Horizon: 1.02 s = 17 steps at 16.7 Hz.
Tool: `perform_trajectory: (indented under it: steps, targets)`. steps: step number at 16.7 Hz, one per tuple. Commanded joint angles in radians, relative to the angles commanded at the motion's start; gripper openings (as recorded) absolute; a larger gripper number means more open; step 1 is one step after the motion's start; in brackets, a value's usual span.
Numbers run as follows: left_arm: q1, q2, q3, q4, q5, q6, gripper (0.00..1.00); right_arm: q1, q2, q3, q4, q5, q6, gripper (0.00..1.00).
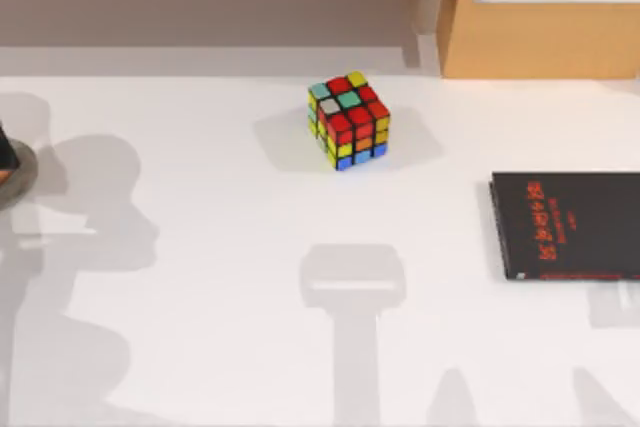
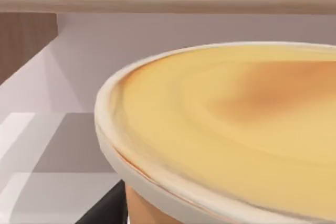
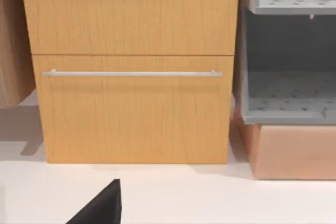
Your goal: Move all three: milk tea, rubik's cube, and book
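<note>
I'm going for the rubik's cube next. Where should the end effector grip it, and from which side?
Come from straight above the rubik's cube and close on two opposite vertical faces. It sits turned diagonally on the table, so the fingers likely need rotating to match its faces. All its sides look free.

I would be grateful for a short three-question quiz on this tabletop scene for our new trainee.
1. True or false: the rubik's cube rests on top of the black book.
2. Which side of the table is the black book on? A) left B) right
3. Fill in: the left wrist view looks closely at the tan lid of the ____.

Key: 1 false, they lie apart; 2 B; 3 milk tea.
</note>
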Motion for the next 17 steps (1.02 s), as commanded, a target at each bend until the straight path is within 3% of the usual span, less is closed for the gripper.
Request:
perform_trajectory:
  steps: [17]
  targets:
    - [0.034, -0.023, -0.113, 0.085, 0.036, 0.0, 1.0, 0.0, 0.0, 0.0, 0.0, 0.0, 0.0, 1.0]
